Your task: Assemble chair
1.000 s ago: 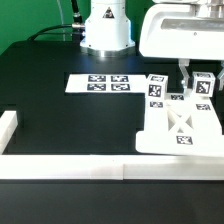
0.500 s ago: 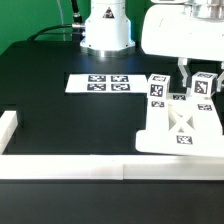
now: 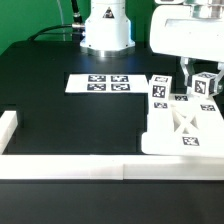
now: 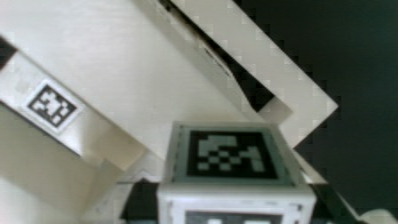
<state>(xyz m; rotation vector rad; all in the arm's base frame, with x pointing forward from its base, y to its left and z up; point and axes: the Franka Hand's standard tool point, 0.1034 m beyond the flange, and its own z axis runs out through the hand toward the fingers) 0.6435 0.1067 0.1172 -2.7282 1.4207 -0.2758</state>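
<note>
Black table (image 3: 70,120), edged by white rail (image 3: 70,170). Marker board (image 3: 100,83) flat at centre. Cross-braced chair frame (image 3: 185,128) at exterior view's right. Gripper (image 3: 203,78) clamped on small tagged chair block (image 3: 205,85) (image 4: 228,155).

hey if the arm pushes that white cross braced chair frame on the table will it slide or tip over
The cross-braced frame stands up off the black table on its other parts, so tipping seems possible; it could also slide. It looks like rigid plastic, so it should not flex. The openwork bracing suggests it is light.
</note>
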